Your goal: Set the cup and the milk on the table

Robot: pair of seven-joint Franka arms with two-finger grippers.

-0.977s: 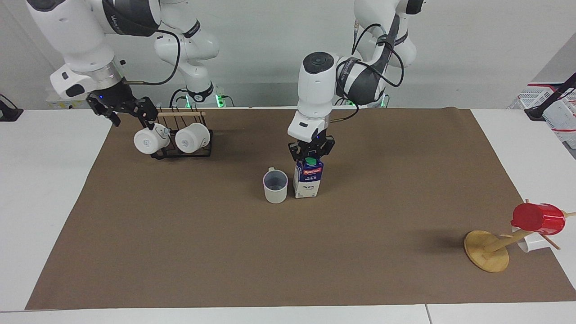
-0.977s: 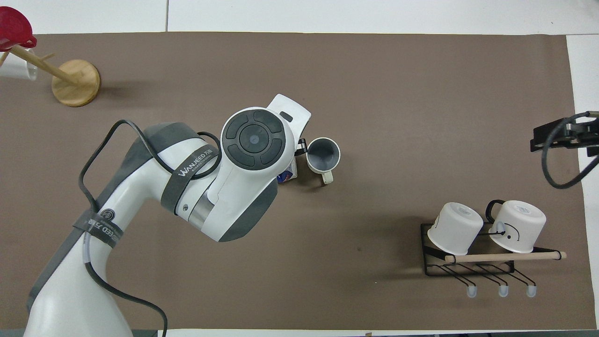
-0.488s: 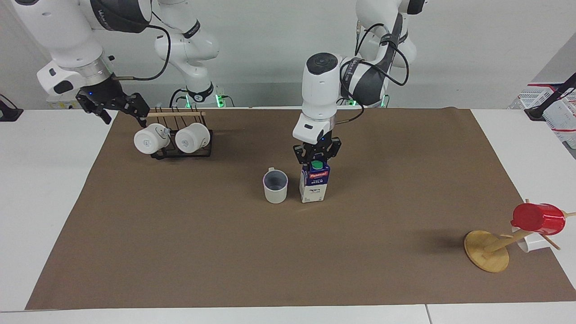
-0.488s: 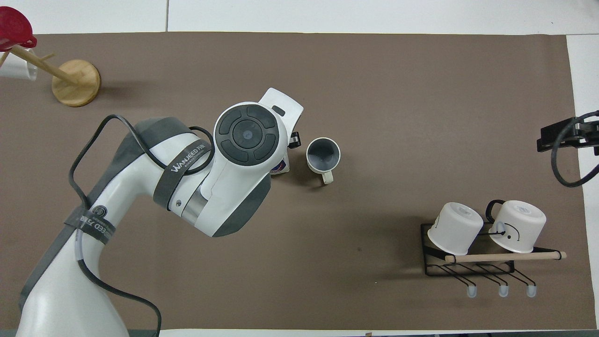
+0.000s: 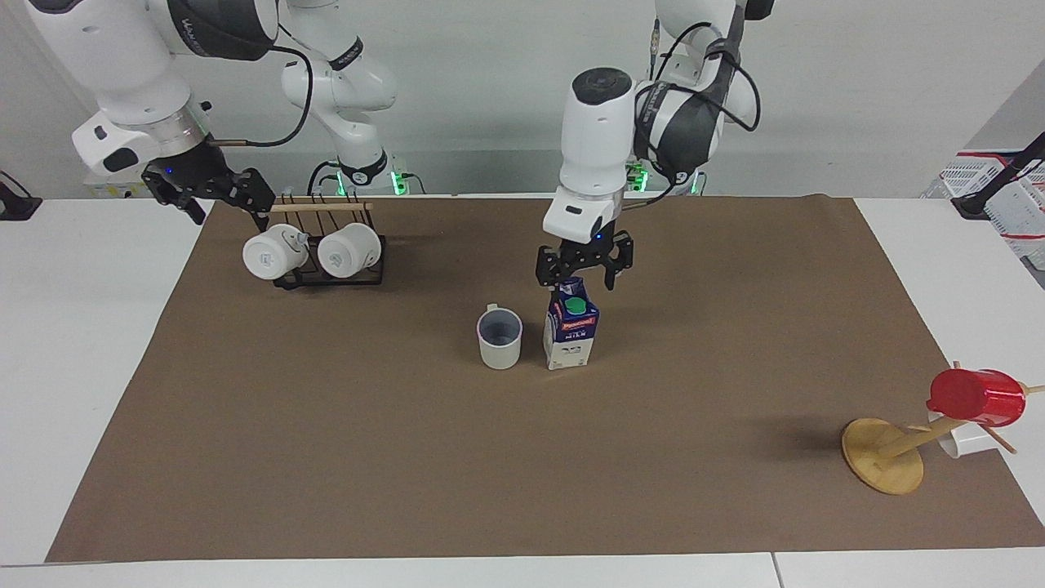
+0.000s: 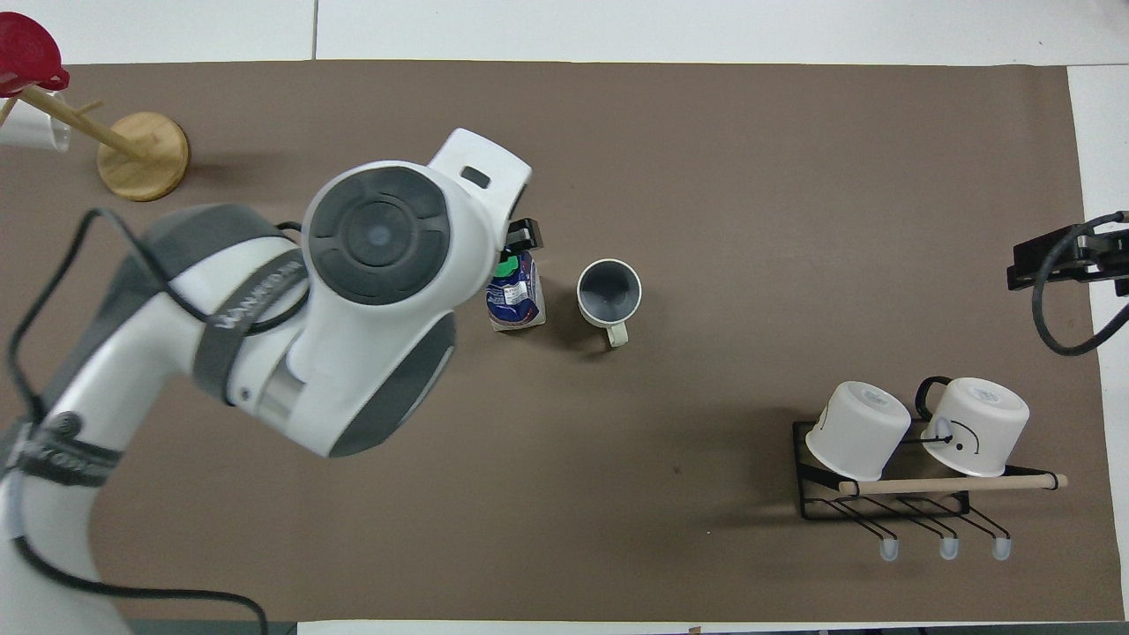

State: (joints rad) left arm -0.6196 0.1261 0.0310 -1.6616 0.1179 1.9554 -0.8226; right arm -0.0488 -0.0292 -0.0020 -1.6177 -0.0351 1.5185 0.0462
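Milk [image 5: 571,332] is standing upright on the desk [image 5: 326,457] just beside the cup [image 5: 499,337], with the left pincer [image 5: 584,272] hanging spread apart over it and best lifting straight up, while the right pincer [image 5: 214,196] is waiting over the mug rack [image 5: 326,273].

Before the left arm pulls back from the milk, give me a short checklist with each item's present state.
1. Milk upright on the table: ok.
2. Left hand open and just above the carton's top, not gripping it: ok.
3. Cup upright on the table beside the milk, apart from it: ok.
4. Nothing above the left hand to block a straight lift: ok.
5. Right hand up by the mug rack, away from cup and milk: ok. Whether it touches the rack: no.
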